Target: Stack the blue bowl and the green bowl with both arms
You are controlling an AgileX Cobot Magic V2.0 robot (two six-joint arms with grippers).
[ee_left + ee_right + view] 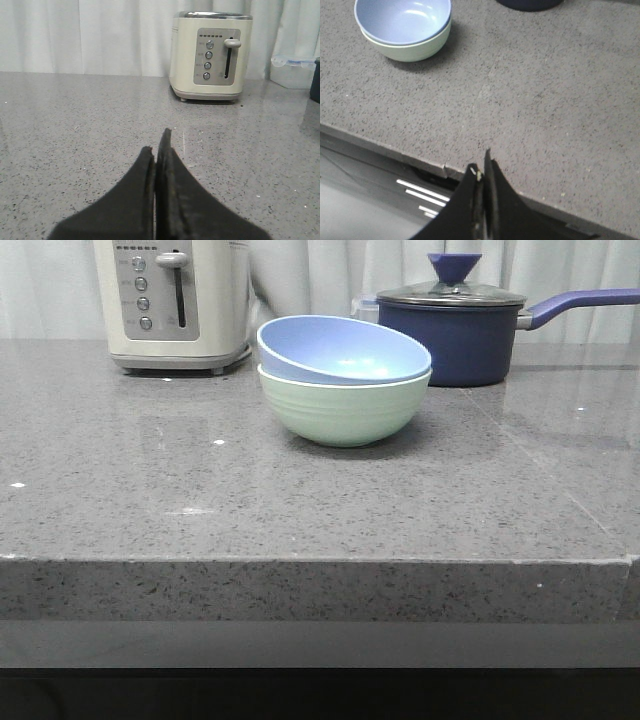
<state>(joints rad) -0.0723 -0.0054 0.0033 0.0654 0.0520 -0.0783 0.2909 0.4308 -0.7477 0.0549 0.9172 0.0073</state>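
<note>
The blue bowl (pixel 340 350) sits tilted inside the green bowl (pixel 343 410) at the back middle of the grey counter. Both show in the right wrist view, the blue bowl (pixel 402 20) nested in the green bowl (pixel 417 47). My left gripper (pixel 157 145) is shut and empty, low over bare counter, facing the toaster. My right gripper (pixel 481 167) is shut and empty, above the counter's front edge, well away from the bowls. Neither arm shows in the front view.
A cream toaster (pixel 172 300) stands at the back left, also in the left wrist view (pixel 210 57). A dark navy lidded saucepan (pixel 450 330) with a long handle stands at the back right. The counter's front edge (pixel 320 565) runs across the front view.
</note>
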